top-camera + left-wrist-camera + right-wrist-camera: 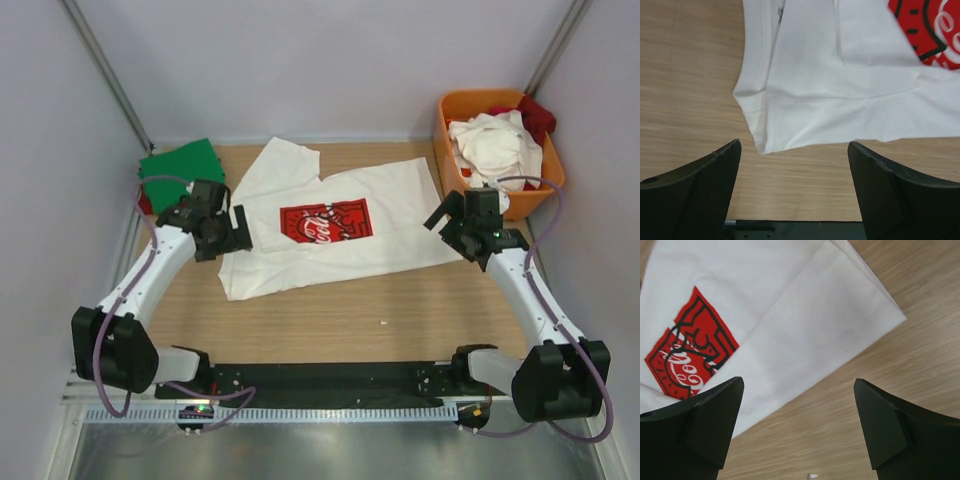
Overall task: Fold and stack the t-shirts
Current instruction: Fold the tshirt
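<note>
The left gripper (794,150) and right gripper (799,385), both spread and empty, flank the white t-shirt (330,225) lying flat, print up, on the bench (400,310). Light, limp cloth, best pinched at its near corners. Beyond lies a green t-shirt (180,170).

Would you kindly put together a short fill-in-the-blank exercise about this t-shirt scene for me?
1. The white t-shirt spread on the table carries a rectangular chest print coloured ____.
2. The folded t-shirt in the far left corner is ____.
3. The plastic tub in the far right corner is ____.
4. The left gripper and right gripper flank the white t-shirt, both with jaws ____.

Missing words: red; green; orange; open.
</note>
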